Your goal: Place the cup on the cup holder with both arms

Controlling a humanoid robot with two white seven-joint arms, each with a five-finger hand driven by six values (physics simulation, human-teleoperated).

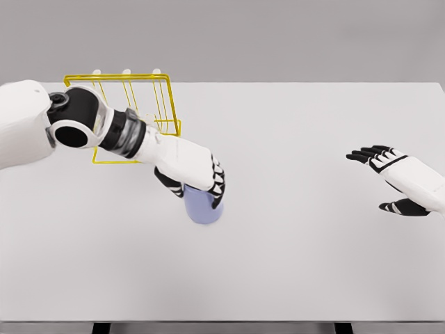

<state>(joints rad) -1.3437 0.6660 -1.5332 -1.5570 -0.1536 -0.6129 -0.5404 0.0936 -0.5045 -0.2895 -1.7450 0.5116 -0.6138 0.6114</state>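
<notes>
At the far left the white left arm (83,129) reaches in across the table (299,264), its dark shoulder joint and banded wrist passing in front of a yellow wire cup holder (132,90) that stands near the table's back edge. The rack's thin rods rise behind the forearm and its base frame shows below it; a few pale pegs poke up along its top. Following the arm to the right and down, the left hand (198,174) comes over a pale blue cup (203,207) that stands on the table in front of the rack and a little to its right, well apart from it. The hand sits on top of the cup and hides its rim: the black-tipped fingers (218,184) curl down over the cup's right side, while the thumb drops along its left side, so the cup's upper part lies between them in what looks like a closed grasp. Only the lower body of the cup shows beneath the palm. A wide stretch of bare tabletop follows, and then, near the right edge, the right hand (393,177) hovers with its fingers spread and pointing left, thumb held low, holding nothing.
</notes>
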